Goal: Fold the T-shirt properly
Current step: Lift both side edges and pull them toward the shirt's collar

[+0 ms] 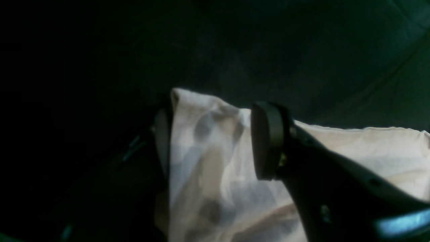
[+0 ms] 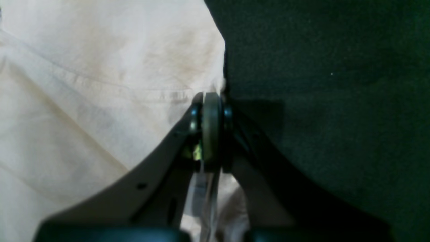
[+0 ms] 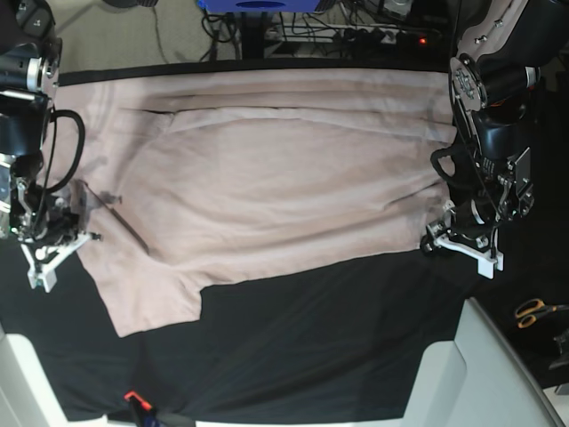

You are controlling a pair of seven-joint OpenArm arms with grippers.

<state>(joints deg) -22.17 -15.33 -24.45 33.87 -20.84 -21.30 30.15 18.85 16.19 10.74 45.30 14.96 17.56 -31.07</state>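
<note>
The pale pink T-shirt lies spread wide on the black table cloth, with a sleeve pointing toward the lower left. On the left of the base view, my right gripper sits at the shirt's side edge. In the right wrist view its pads are pressed together, so the right gripper is shut on the edge of the T-shirt. My left gripper is at the shirt's opposite edge. In the left wrist view the left gripper has its jaws apart, with a raised corner of the T-shirt between them.
Orange-handled scissors lie at the right edge. A white slanted panel fills the lower right corner. A small red-orange item sits at the table's front edge. Cables and a blue object are behind the table.
</note>
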